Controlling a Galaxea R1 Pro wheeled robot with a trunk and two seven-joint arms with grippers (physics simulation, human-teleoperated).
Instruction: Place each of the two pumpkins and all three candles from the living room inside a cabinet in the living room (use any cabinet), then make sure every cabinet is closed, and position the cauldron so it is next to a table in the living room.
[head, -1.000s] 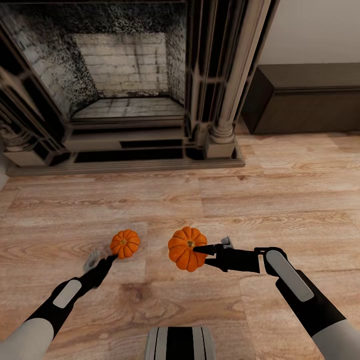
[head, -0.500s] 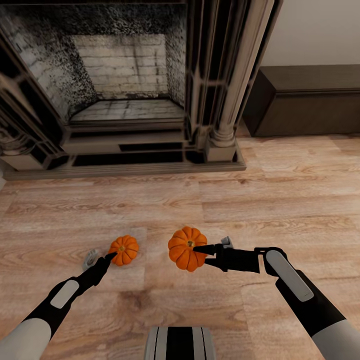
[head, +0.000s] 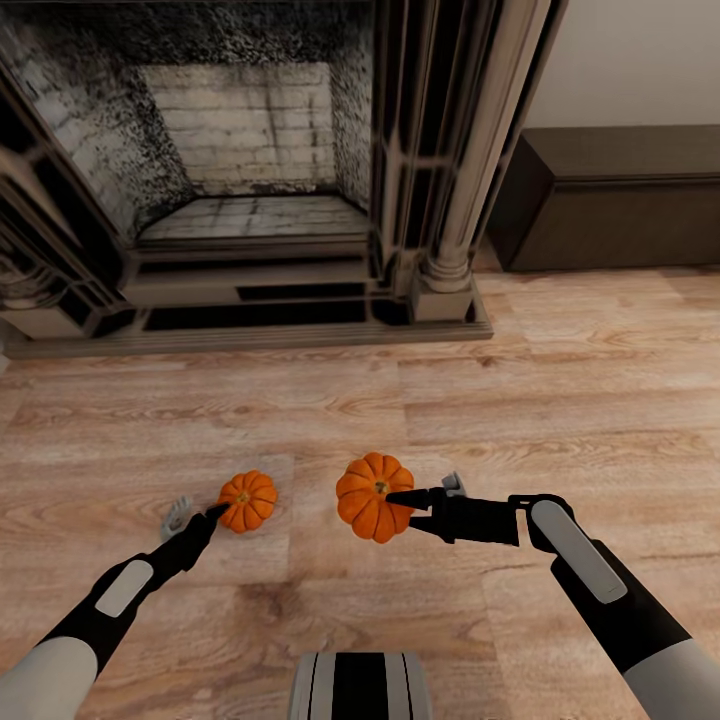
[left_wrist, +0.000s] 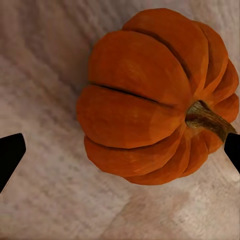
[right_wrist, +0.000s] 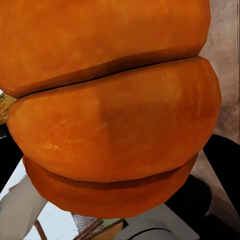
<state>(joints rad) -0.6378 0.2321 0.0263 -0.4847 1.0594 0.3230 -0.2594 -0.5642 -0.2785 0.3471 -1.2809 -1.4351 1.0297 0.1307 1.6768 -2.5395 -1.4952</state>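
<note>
One small orange pumpkin (head: 247, 501) (left_wrist: 145, 100) sits on the wood floor in front of the fireplace. My left gripper (head: 197, 515) (left_wrist: 121, 152) is open right beside it, and one black fingertip (head: 215, 512) touches its near-left side. In the left wrist view the pumpkin lies between and beyond the two spread tips. A second pumpkin (head: 373, 497) (right_wrist: 110, 120) looks larger and seems held above the floor. My right gripper (head: 397, 503) is shut on it from the right. The long dark-brown cabinet (head: 610, 195) stands against the wall at the back right, its front closed.
A big dark stone fireplace (head: 250, 170) with a raised hearth ledge (head: 250, 335) and a column (head: 455, 200) takes up the back left. Bare wood floor (head: 560, 400) stretches between me and the cabinet.
The left pumpkin sits slightly nearer to me and my left gripper slightly farther left in the view than a second ago. The right gripper and its pumpkin have not moved.
</note>
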